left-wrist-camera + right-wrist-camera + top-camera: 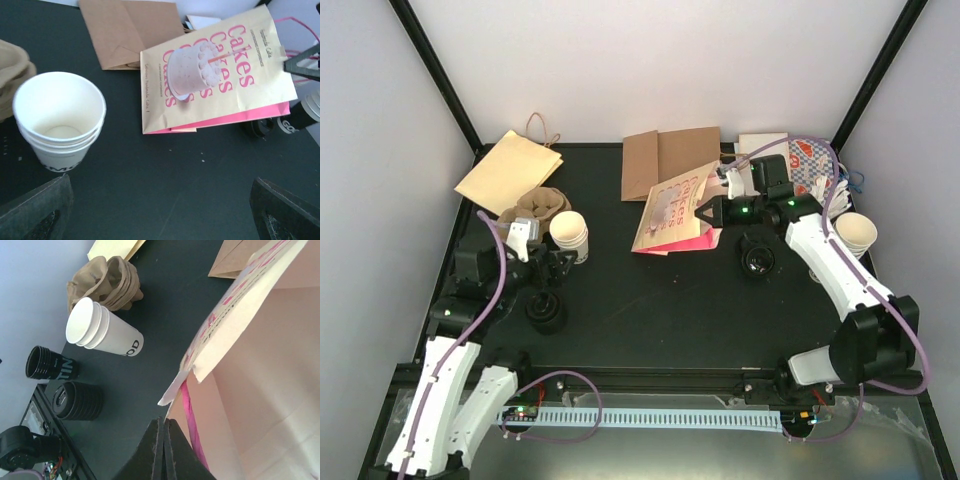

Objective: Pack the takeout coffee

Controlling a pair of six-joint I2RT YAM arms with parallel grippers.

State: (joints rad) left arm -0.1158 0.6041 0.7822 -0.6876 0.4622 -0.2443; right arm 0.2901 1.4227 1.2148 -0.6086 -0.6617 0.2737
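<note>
Step in hand: holding the bag open, with the cup not yet packed. My right gripper [163,440] is pinching shut on the Cakes bag [220,75] mouth, mid-worktop [650,300]. My left gripper [160,215] is hanging wide apart beside the takeout coffee cup [59,120] near the left edge. The next move, as I judge it, is grasping the cup.

Print on the cup [59,125] ahead of the left jaws is half hidden; the cake bag [260,365] beside the right jaws runs off-frame.

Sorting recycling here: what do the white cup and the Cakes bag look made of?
The white cup: seemingly paper, matte white, judging by its rolled rim and thin wall; any lining cannot be told. The Cakes bag: cream paper, matte, with crisp folds and printed pink lettering; its pink handle is probably cord.
</note>
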